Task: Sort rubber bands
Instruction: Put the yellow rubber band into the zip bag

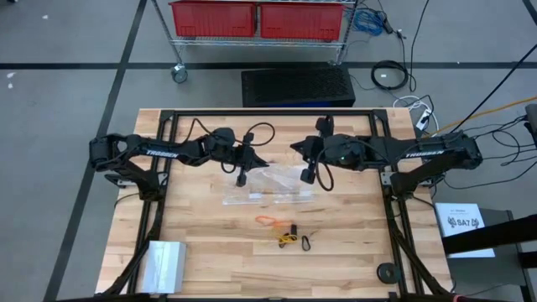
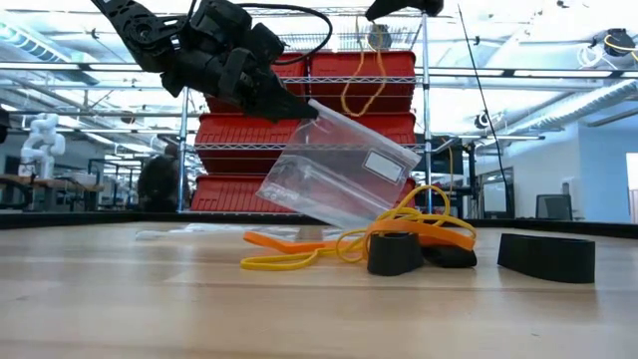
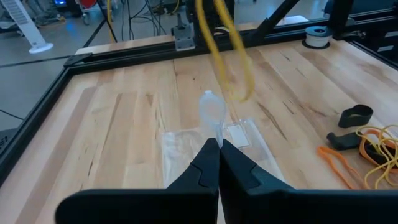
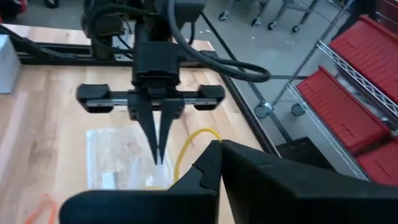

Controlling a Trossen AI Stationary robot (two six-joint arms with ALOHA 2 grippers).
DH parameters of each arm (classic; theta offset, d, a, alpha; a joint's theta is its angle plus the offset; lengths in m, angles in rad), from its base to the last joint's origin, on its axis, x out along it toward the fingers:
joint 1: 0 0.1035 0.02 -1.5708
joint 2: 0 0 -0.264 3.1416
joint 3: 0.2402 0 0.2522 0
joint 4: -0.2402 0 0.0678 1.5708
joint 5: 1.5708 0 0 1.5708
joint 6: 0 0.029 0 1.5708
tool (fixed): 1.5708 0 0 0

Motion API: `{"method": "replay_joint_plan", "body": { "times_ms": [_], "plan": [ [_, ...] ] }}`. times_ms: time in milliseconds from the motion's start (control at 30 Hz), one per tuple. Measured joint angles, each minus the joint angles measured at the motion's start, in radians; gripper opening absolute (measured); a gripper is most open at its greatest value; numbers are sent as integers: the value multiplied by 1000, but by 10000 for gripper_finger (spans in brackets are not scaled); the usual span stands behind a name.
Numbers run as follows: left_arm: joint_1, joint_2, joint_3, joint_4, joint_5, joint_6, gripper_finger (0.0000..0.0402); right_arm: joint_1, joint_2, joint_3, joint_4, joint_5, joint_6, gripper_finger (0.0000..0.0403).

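You're mid-bagging: left end effector (image 3: 219, 144) pinches the clear bag (image 2: 339, 170) up, right end effector (image 4: 214, 149) pinches a yellow band (image 3: 227, 50) above it — next, drop it into the mouth; the other rubber bands (image 1: 281, 231) lie near the bag.

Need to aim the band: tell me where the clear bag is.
The clear bag hangs tilted from the left gripper, above mid-table, just behind the loose rubber bands; the right gripper holds a yellow band beside it.

Orange, yellow and black rubber bands (image 1: 287, 234), clear bag (image 2: 339, 175), pale wooden table (image 1: 336, 252), red bins (image 1: 260, 18)
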Motion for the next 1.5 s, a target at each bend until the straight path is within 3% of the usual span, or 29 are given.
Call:
{"method": "replay_joint_plan", "body": {
  "times_ms": [1167,1500],
  "plan": [
    [-5,0,0,43,11,-23,0,-16,11,1,-56,21,68,0],
    [-5,0,0,54,-6,-24,0,-10,114,1,-61,-74,131,0]
  ]
}}
